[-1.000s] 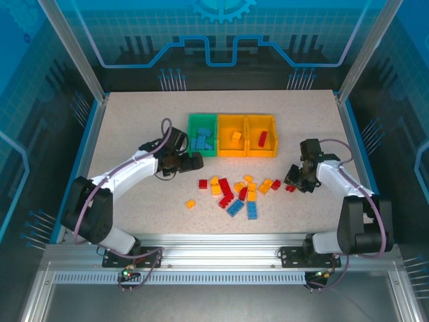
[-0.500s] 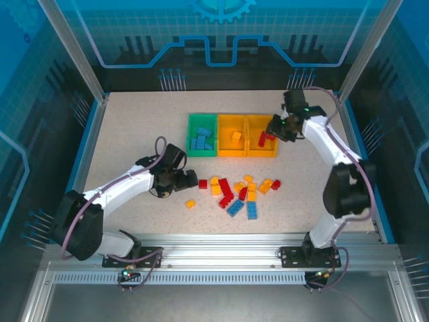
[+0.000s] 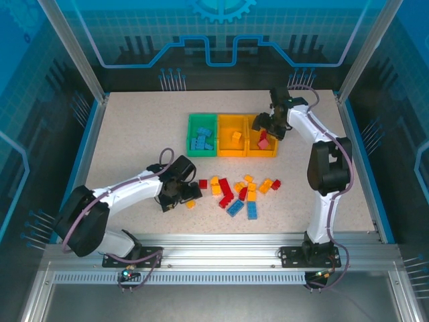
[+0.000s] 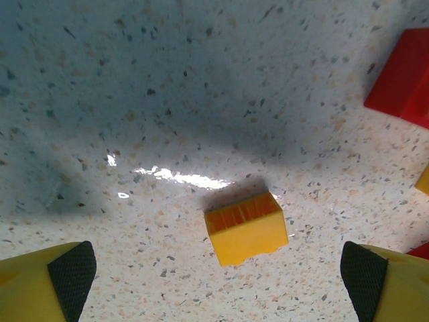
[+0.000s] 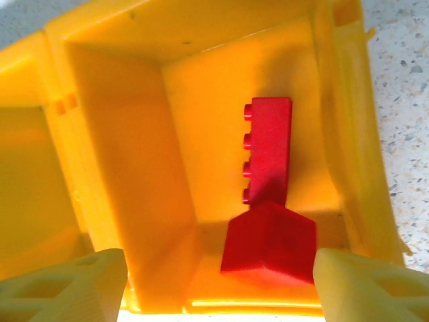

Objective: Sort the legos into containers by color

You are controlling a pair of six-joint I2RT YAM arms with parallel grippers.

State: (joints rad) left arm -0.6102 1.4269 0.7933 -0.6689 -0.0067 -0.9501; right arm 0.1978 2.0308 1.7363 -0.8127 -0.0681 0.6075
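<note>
Surface: one speckled beige stone-look table top [image 3: 127, 134], matt with one glare patch, blue strips along its side edges.
Enclosure: aluminium rails [image 3: 214, 245] on the side of the arm bases, clear panels on the other sides, blue printed backdrop behind them.
Containers: three open rectangular plastic trays joined in a row; one green tray [image 3: 190, 137] at the left end, one middle orange-yellow tray [image 3: 228, 149], one right orange-yellow tray [image 3: 273, 139].
Green tray contents: several blue bricks [image 3: 202, 141] heaped together, number unclear.
Middle tray contents: one yellow-orange brick [image 3: 236, 135].
Right tray contents: two red bricks, glossy; a long brick [image 5: 269, 151] lying on its side with four studs showing, a squat brick [image 5: 268, 245] overlapping its end.
Loose legos: about fourteen studded bricks [image 3: 234, 193] in red, blue and yellow-orange, scattered on the table in front of the tray row.
Stray brick: one yellow-orange brick [image 4: 246, 228], ribbed on one face, left of that scatter, in front of the green tray.
Right gripper [image 5: 221, 285]: over the right tray, pale yellow fingers apart, clamping nothing; squat red brick lies between them on the tray floor.
Left gripper [image 4: 216, 282]: yellow fingers with black pads, spread wide, above the stray brick and off it.
</note>
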